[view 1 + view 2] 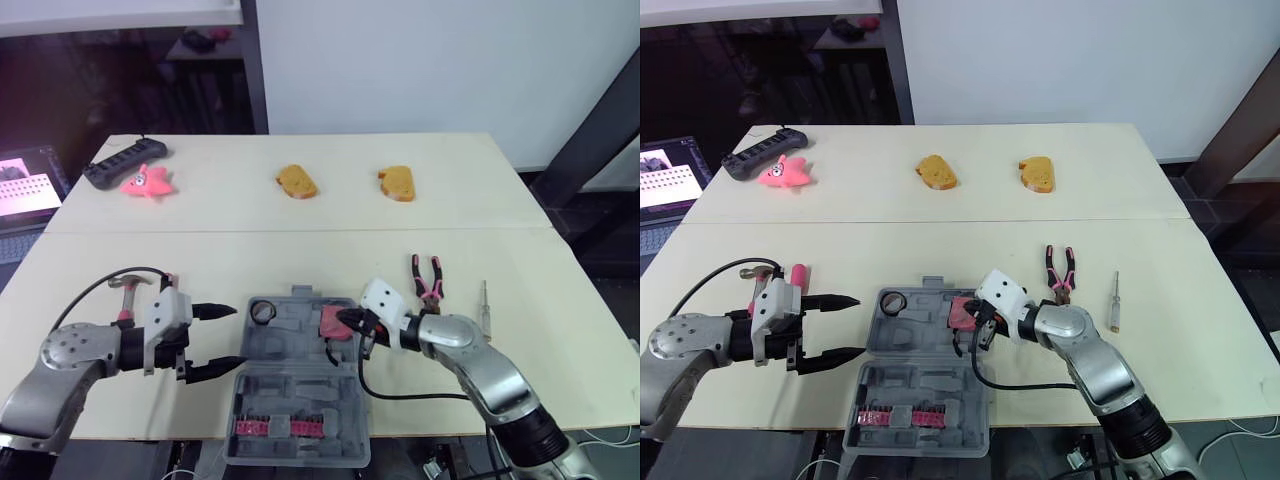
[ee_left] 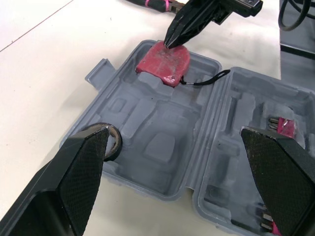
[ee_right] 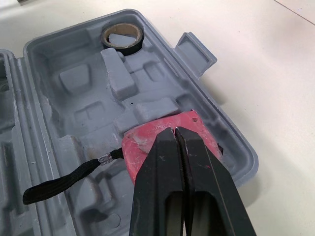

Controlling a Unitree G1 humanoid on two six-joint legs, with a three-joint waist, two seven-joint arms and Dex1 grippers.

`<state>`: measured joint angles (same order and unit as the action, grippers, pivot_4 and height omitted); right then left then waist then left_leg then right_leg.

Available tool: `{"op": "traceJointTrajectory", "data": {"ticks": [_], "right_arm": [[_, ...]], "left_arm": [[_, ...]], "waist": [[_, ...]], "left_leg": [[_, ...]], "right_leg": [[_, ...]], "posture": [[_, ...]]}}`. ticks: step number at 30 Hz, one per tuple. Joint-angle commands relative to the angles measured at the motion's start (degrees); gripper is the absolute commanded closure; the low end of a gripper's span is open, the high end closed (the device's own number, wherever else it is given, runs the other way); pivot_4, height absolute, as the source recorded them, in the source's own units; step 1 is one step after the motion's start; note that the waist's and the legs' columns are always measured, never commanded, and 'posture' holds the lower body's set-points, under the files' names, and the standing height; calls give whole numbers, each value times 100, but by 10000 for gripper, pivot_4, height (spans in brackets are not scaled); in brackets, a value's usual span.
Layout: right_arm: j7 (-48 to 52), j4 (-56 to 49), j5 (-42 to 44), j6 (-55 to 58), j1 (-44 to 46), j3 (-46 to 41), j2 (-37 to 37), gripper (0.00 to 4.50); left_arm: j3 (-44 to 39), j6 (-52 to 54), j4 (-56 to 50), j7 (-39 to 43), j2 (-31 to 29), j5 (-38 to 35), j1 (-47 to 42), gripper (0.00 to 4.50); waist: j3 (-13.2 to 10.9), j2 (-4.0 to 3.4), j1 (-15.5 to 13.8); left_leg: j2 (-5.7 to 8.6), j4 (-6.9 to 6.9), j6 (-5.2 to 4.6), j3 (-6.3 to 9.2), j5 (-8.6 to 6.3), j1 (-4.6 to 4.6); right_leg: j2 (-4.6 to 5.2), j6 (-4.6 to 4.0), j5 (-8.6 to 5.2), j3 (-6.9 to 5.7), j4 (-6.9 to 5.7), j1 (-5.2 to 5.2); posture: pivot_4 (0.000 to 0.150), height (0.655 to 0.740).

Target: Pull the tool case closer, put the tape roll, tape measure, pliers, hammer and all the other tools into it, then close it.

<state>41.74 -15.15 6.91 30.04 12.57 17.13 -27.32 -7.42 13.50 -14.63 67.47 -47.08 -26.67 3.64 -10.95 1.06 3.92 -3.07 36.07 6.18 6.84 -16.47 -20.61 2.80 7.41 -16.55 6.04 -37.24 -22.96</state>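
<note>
Open tool case [image 1: 290,345] at near-centre of table [image 1: 300,230]. Tape measure [image 1: 328,325] in far-right pocket of case, under R gripper [image 1: 347,319]: fingers pressed together, tips touching its top edge. Tape roll [image 1: 262,312] in far-left pocket. L gripper [image 1: 237,336] spread wide just left of case, holding nothing. Pliers [image 1: 428,280] and screwdriver [image 1: 486,305] right of case. Hammer [image 1: 130,290] behind L gripper.

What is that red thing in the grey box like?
It's the tape measure: a flat red body with one rounded end, scuffed, plastic-looking, with a black strap trailing from it. It lies in the farther half of the open grey tool case, at its right end. The right end effector, shut, touches its top.
</note>
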Motion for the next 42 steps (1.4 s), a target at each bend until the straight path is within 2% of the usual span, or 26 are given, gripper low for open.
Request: {"op": "traceJointTrajectory", "data": {"ticks": [1, 4, 15, 25, 32, 42], "right_arm": [[45, -227, 95, -141, 26, -94, 14, 44558], [74, -308, 110, -159, 32, -94, -7, 37244], [23, -9, -83, -154, 49, 15, -47, 37244], [-75, 941, -385, 743, 43, 357, -130, 37244], [34, 1136, -492, 1253, 48, 741, -228, 37244], [-137, 1840, -734, 1256, 286, 1047, -68, 37244]], "left_arm": [[-58, -6, -122, -4, -50, -31, -18, 0], [-64, 14, -146, -10, -56, -42, -9, 0], [-36, 29, -97, -24, -44, -7, -73, 0], [-55, 80, -173, -37, -52, -30, -70, 0], [-82, 120, -212, -41, -72, -41, -74, 0], [-53, 123, -160, -26, -71, -33, -165, 0]], "waist": [[0, 0, 0], [0, 0, 1], [-1, 0, 0], [6, 10, 0], [52, 52, -37], [122, 93, -112]], "left_leg": [[0, 0, 0, 0, 0, 0], [0, -1, 0, 0, 0, -1], [0, -1, 0, 0, 0, -2], [0, -1, 0, 0, 0, 15], [0, 0, 0, 0, 0, 24], [0, -4, 1, 0, -1, 36]], "right_leg": [[0, 0, 0, 0, 0, 0], [0, 1, 0, 0, 0, -1], [0, 0, 0, 0, 1, -3], [0, -2, -1, 0, 5, 15], [0, -4, -3, 0, 10, 27], [1, -8, -7, 0, 25, 43]], "posture": [[1500, 7400], [1500, 7400], [1500, 7400], [1500, 7400], [1500, 7400], [1500, 7400]]}}
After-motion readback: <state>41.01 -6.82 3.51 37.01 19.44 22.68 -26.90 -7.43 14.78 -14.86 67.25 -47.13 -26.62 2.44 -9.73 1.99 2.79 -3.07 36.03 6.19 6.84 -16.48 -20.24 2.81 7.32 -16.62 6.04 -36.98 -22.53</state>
